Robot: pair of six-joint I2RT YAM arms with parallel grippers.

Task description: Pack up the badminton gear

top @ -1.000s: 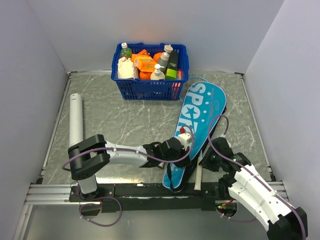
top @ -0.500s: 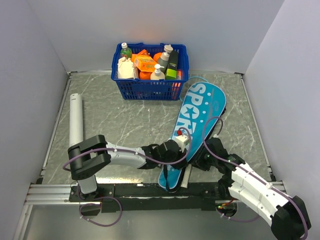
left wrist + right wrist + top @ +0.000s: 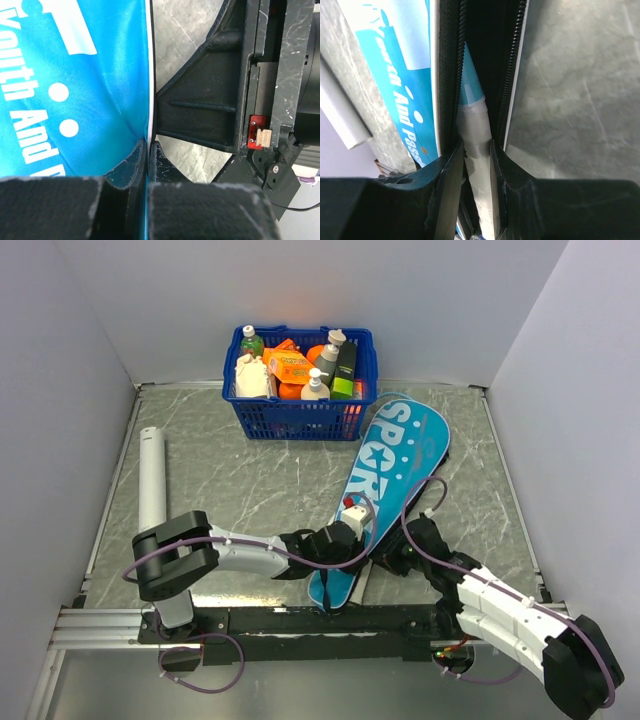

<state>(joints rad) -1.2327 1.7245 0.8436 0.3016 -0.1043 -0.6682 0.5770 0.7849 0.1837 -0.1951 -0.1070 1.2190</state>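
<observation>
Far left on the table (image 3: 250, 490), well apart from the work: the long white tube (image 3: 152, 480), not yet packed. Behind centre, the blue basket (image 3: 300, 420) of bottles, no part of the job. At centre, left gripper (image 3: 148, 150) pressed together on the near edge of the teal SPORT case (image 3: 390, 465), pinching the fabric beside the unzipped mouth. Just right of it, right gripper (image 3: 476, 150) clamped around the white racket handle (image 3: 471, 120), inside the open zip. By the look of it, midway through sliding a racket into the case; next, likely calls for pushing the handle deeper along the slit while keeping the edge held, then zipping shut. Against a second earlier: case's near end swung leftward, right arm reaching farther in, less handle showing outside.
</observation>
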